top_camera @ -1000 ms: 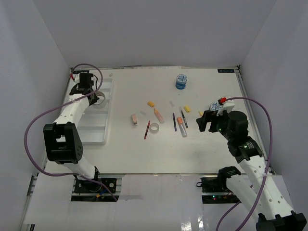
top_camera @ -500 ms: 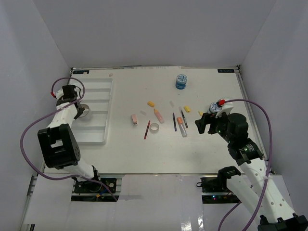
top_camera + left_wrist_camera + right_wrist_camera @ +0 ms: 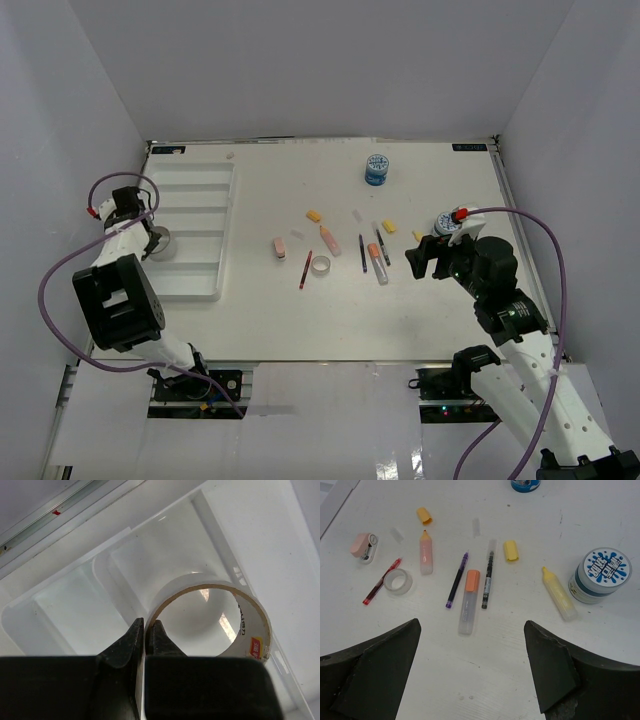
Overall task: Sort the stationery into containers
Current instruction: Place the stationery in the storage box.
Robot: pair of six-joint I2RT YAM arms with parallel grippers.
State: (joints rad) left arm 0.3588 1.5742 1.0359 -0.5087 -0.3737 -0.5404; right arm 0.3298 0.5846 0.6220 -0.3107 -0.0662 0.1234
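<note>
My left gripper (image 3: 145, 630) is shut on the wall of the tan tape roll (image 3: 252, 625), one finger inside the ring and one outside. In the top view the tape roll (image 3: 161, 243) hangs at the left end of the white tray's containers (image 3: 195, 262). My right gripper (image 3: 471, 625) stands open above the table, holding nothing. In front of it lie an orange-capped marker (image 3: 469, 601), a purple pen (image 3: 457, 580), a black pen (image 3: 487, 580), a yellow marker (image 3: 560, 600), a pink marker (image 3: 425, 552), a red pen (image 3: 381, 581), a small clear roll (image 3: 398, 581) and a blue-white tub (image 3: 599, 575).
A second blue-white tub (image 3: 377, 169) stands at the far middle of the table. A pink stapler (image 3: 363, 547), an orange cap (image 3: 424, 515) and a yellow cap (image 3: 510, 550) lie among the pens. White walls close in the table on three sides.
My left gripper has carried the tape roll from the tray's far part toward its left end and nearer to me. The right gripper shifted slightly left, still open.
</note>
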